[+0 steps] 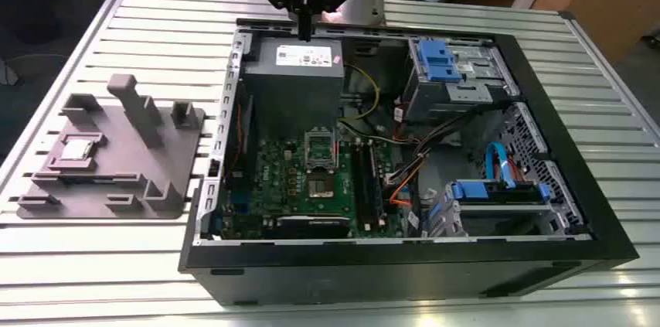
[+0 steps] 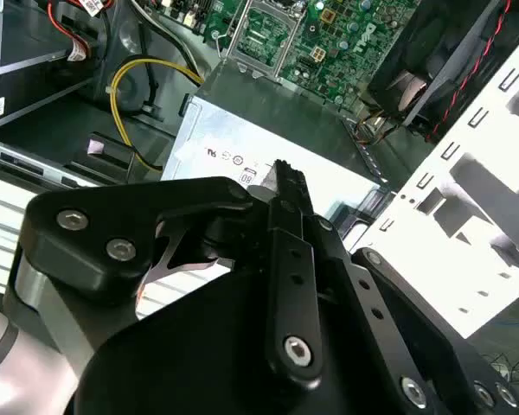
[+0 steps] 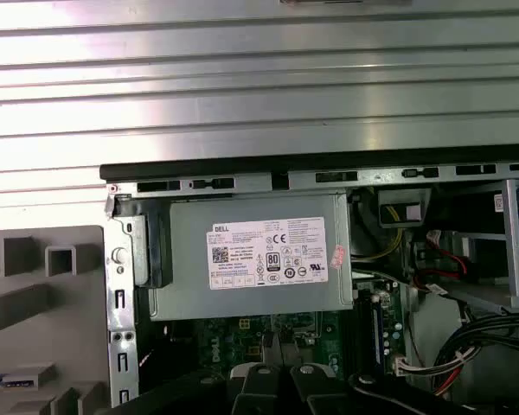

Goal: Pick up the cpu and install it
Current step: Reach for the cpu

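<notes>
Gripper (image 1: 306, 32), pressed together and empty, hangs above power supply (image 1: 294, 60), cpu (image 1: 79, 149) on grey fixture (image 1: 154, 168) well apart at its 8 o'clock in the exterior view.

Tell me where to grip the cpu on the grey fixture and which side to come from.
Take the cpu by two opposite thin edges, coming straight down from above. It lies flat, metal top up, in a seat on the grey fixture, whose raised walls and posts would probably block a sideways approach.
</notes>
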`<state>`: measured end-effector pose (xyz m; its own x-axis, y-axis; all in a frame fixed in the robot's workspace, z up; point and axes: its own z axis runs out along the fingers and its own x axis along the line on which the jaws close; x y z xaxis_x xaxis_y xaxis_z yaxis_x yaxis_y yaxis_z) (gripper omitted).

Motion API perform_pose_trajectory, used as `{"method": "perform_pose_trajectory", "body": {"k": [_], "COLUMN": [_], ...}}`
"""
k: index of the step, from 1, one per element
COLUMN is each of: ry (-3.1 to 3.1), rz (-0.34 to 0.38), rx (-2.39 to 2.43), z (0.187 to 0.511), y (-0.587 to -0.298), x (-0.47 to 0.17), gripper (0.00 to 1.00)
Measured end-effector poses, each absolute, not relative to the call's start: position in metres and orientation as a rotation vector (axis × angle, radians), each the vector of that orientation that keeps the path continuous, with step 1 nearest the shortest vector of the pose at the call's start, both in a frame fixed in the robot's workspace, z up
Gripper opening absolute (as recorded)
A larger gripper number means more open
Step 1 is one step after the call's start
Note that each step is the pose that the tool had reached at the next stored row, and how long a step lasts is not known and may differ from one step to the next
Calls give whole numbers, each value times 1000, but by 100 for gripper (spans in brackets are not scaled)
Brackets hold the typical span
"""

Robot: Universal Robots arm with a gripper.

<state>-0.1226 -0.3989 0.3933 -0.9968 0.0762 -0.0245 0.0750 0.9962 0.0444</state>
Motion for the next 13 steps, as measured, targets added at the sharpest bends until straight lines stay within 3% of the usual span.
{"method": "perform_pose_trajectory", "body": {"k": [13], "ry": [3112], "rz": [68], "rx": [118], "z": [393], "y": [-399], "x": [-125], "gripper": [10]}}
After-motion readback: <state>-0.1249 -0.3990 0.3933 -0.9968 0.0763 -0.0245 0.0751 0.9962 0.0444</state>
